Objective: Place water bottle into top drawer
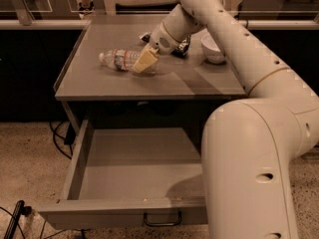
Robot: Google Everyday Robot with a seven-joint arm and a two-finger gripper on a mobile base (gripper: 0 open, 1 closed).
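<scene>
The water bottle (118,59) lies on its side on the grey tabletop (199,81), in the upper left-centre of the frame; it is a small clear plastic bottle with ribbed walls, its white cap pointing toward the left edge of the picture and a red-and-blue label band wrapped round its middle; its body looks pale and see-through against the grey surface; its base end, toward the centre of the frame, is hidden behind the gripper (144,60), whose cream-coloured tip overlaps that end; whether the gripper is clamped on the bottle or only set over it, I cannot tell; the white arm (234,39) runs from the gripper up to the top of the frame, then sweeps down the right side, where its thick lower segment fills the lower right corner and covers part of the drawer

The top drawer (119,214) stands pulled out beneath the tabletop, across the lower half of the frame; it is wide, shallow and grey, with a flat front panel and a dark bar handle (162,219) at the bottom centre; the bottle is on the tabletop above, not in the drawer

A white bowl (214,49) sits on the tabletop to the right of the gripper, well apart from the bottle; a small dark object (182,46) lies just behind the gripper, too dim to identify
</scene>
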